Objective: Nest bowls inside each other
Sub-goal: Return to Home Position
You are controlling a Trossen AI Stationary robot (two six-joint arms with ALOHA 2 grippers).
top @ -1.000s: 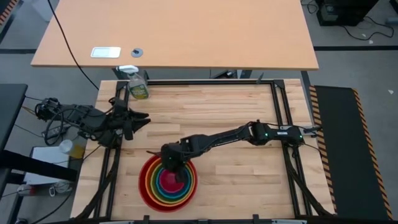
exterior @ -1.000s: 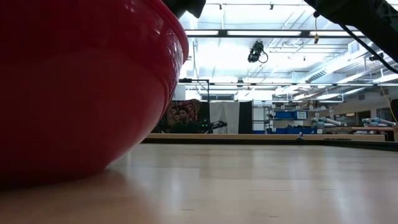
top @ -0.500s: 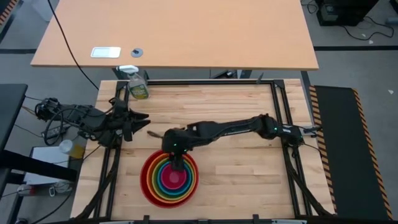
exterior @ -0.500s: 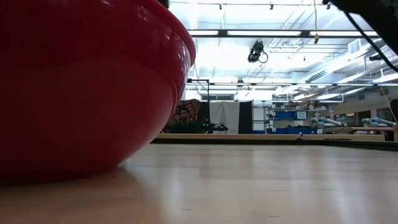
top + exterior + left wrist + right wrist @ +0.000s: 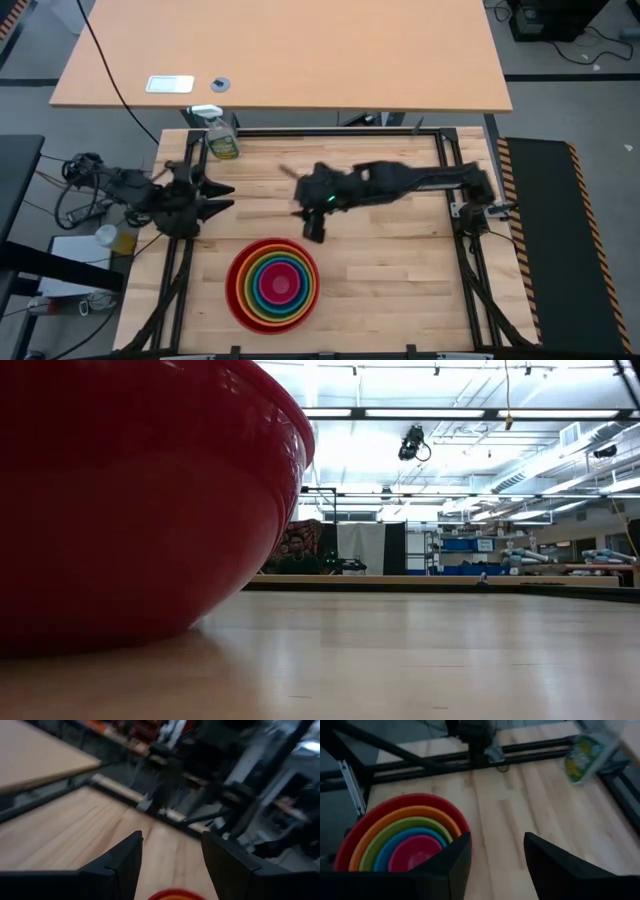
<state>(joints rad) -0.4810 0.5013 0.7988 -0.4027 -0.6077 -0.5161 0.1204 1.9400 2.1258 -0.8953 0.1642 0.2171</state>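
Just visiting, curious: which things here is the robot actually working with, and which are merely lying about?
Part of the job: nested bowls, red outermost, pink innermost; right gripper, open, over the table's middle; left gripper, open, at its left edge.
Lying about: spray bottle; white rectangular item on the far desk.

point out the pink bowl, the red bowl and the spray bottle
pink bowl (image 5: 281,287): high view, on its inside bottom, innermost of the nest.
red bowl (image 5: 228,287): high view, on its left rim, outermost of the nest.
spray bottle (image 5: 222,143): high view, on its body.
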